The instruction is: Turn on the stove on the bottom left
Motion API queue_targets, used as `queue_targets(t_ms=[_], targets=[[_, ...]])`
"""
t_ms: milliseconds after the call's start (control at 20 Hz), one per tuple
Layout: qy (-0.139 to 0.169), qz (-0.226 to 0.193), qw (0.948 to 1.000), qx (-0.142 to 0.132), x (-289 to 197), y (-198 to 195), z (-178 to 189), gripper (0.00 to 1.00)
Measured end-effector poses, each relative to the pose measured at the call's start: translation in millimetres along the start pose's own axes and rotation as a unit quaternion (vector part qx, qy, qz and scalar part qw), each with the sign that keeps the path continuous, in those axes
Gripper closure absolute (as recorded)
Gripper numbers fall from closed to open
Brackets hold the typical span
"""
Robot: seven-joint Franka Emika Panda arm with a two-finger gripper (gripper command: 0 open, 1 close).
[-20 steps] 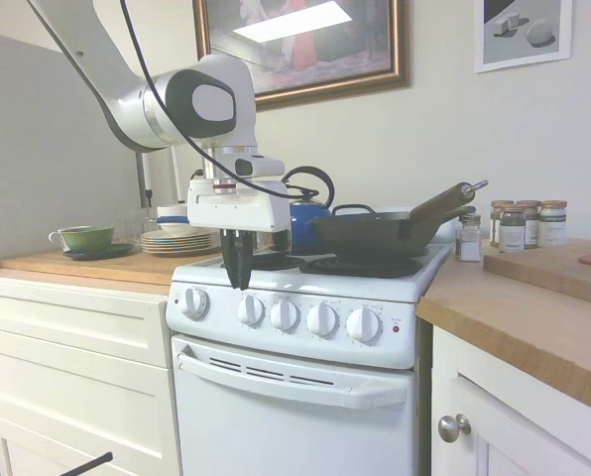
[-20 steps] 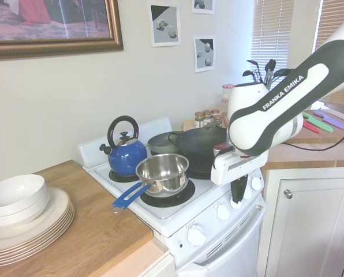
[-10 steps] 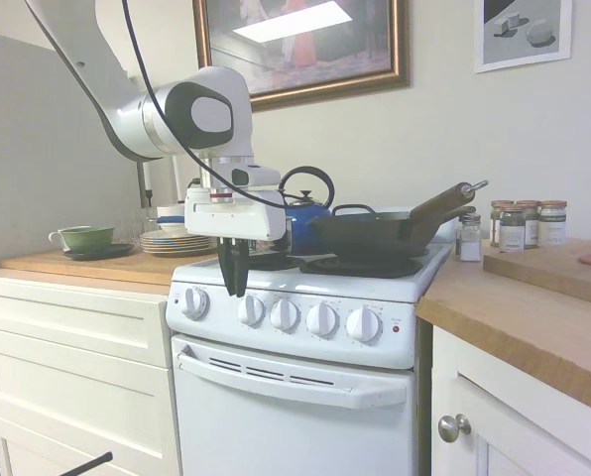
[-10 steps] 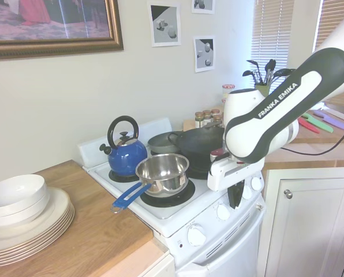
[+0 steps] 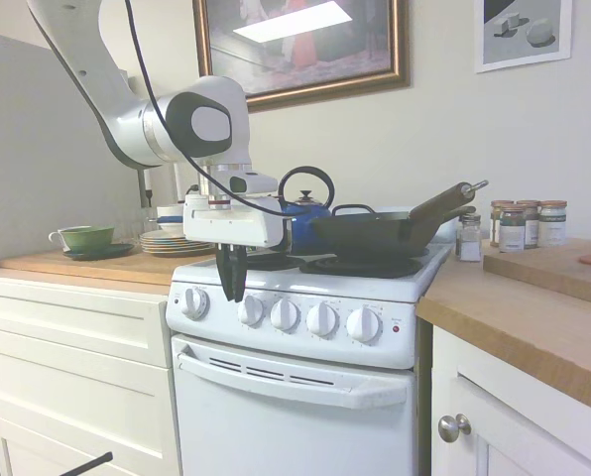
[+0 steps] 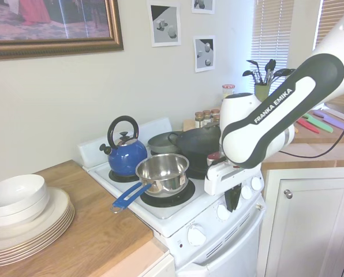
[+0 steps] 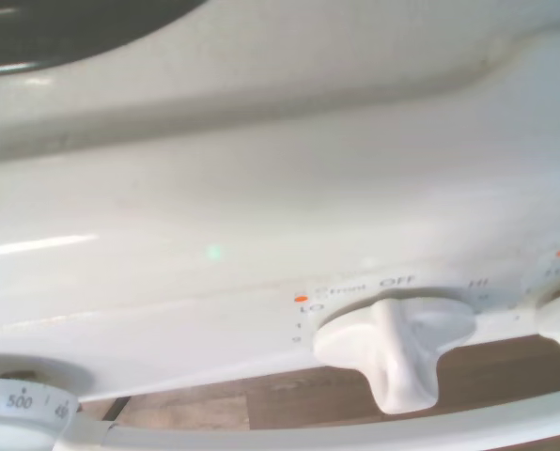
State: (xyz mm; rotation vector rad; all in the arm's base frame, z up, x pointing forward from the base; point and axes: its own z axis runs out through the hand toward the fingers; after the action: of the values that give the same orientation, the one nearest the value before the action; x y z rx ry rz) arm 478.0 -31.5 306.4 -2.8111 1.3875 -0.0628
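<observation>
The white stove stands between wooden counters, with five round white knobs along its front panel and a small red indicator light at the right. My gripper hangs fingers-down in front of the panel, between the leftmost knob and the second knob, touching neither. Its dark fingers are closed and hold nothing. From the other side, the gripper hangs over the stove's front edge. The wrist view shows one knob close up under OFF, HI and LO print, beside a numbered dial.
On the burners sit a blue kettle, a steel saucepan with a blue handle sticking out, and a black pan. Stacked plates and a green cup sit on the left counter; spice jars on the right.
The gripper has slid left along the knob panel and dropped a little. Its fingers, together a second ago, are still together.
</observation>
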Motion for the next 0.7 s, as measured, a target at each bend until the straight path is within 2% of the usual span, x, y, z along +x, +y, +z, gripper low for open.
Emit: queue_targets(t_ms=[700], targets=[[-0.003, 0.008, 0.9999, -0.008, 17.1, -5.6, 16.6, 1.00]])
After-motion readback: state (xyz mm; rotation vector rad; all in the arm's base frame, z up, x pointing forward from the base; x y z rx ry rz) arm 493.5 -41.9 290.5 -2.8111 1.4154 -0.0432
